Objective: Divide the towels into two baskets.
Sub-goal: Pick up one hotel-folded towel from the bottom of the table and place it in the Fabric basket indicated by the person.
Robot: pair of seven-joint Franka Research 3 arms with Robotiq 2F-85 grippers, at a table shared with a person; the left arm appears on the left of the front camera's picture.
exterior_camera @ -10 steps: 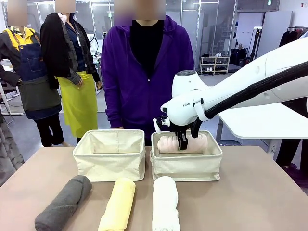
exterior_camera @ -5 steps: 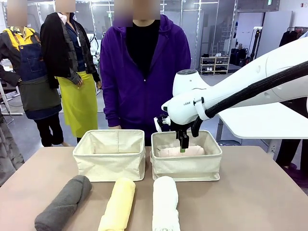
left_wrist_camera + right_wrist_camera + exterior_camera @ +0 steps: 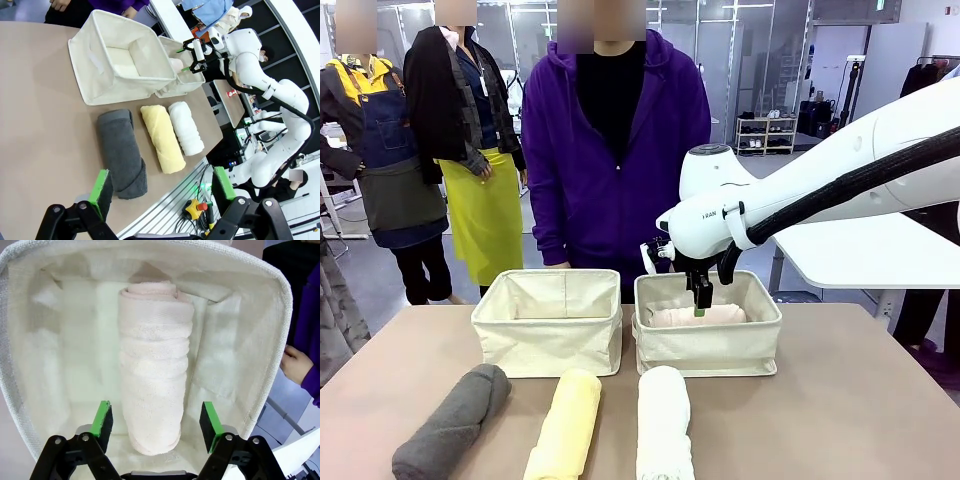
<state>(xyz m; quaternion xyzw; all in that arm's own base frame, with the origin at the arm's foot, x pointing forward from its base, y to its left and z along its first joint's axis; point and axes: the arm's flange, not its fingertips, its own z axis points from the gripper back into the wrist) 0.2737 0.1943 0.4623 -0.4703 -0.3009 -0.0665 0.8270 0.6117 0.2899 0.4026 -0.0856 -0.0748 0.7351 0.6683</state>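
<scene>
On the tan table (image 3: 840, 400), leave the pink towel (image 3: 155, 365) lying flat in the right basket (image 3: 708, 350) and, with the right gripper (image 3: 156, 417) spread apart just above it, rise straight up clear of the soft rim. Count on the left gripper (image 3: 162, 184), spread wide and empty, for the grey towel (image 3: 455, 420).

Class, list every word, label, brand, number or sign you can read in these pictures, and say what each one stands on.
"FRAN": on the white casing of the right arm, front view; the rest of the word is out of sight.
Green sign up at the ceiling, far back: too small to read.
Left basket, right basket: no print to be seen.
</scene>
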